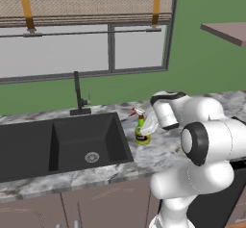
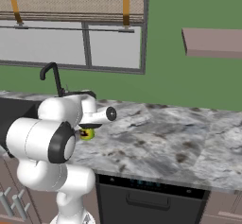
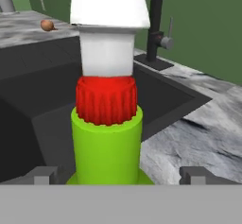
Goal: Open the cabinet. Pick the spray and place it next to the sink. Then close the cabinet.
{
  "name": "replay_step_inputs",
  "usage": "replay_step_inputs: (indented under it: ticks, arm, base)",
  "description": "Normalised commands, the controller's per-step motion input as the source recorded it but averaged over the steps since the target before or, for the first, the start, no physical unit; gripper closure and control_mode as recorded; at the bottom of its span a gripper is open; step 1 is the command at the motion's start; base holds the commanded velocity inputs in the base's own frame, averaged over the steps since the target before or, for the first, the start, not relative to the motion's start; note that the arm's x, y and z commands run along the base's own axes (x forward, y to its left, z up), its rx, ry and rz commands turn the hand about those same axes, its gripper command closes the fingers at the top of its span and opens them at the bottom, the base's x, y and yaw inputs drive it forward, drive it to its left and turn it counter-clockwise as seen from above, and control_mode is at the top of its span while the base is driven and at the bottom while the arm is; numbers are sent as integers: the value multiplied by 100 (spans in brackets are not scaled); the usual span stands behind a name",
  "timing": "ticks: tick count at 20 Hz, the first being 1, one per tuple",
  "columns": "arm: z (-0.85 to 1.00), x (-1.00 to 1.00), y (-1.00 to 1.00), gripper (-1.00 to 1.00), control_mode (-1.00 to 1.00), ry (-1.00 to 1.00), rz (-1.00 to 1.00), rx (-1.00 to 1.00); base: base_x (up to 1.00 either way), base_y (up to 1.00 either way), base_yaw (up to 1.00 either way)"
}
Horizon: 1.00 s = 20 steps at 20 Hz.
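The spray (image 1: 141, 132) stands upright on the marble counter, just right of the sink (image 1: 29, 147). It is a green bottle with a red collar and a white trigger head. In the hand view the spray (image 3: 107, 138) rises close in front, between my fingertips (image 3: 45, 175), which stand wide apart and clear of its sides. My gripper (image 3: 120, 176) is open around the bottle's neck. From the left base view my gripper (image 1: 150, 125) reaches the bottle from the right. A bit of the green spray (image 2: 87, 133) peeks out under my hand in the right base view.
A thin black faucet (image 1: 78, 95) rises behind the sink. Cabinet fronts (image 1: 101, 200) run under the counter. A wall shelf (image 2: 212, 42) hangs at the upper right, a dark dishwasher (image 2: 146, 194) sits below the counter, and a small brown object (image 3: 46, 25) lies beyond the basin.
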Motion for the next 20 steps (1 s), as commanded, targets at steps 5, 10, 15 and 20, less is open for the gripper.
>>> replay_step_inputs:
  ticks: [5,10,15,20]
  arm:
    - [0,0,-14,-100,-100,0,0,0]
    - [0,-19,0,-100,-100,0,0,0]
    - [0,-28,0,-100,-100,0,0,0]
    - [0,-4,0,-100,-100,0,0,0]
  base:
    - [0,0,0]
    - [0,0,0]
    - [0,0,0]
    - [0,0,0]
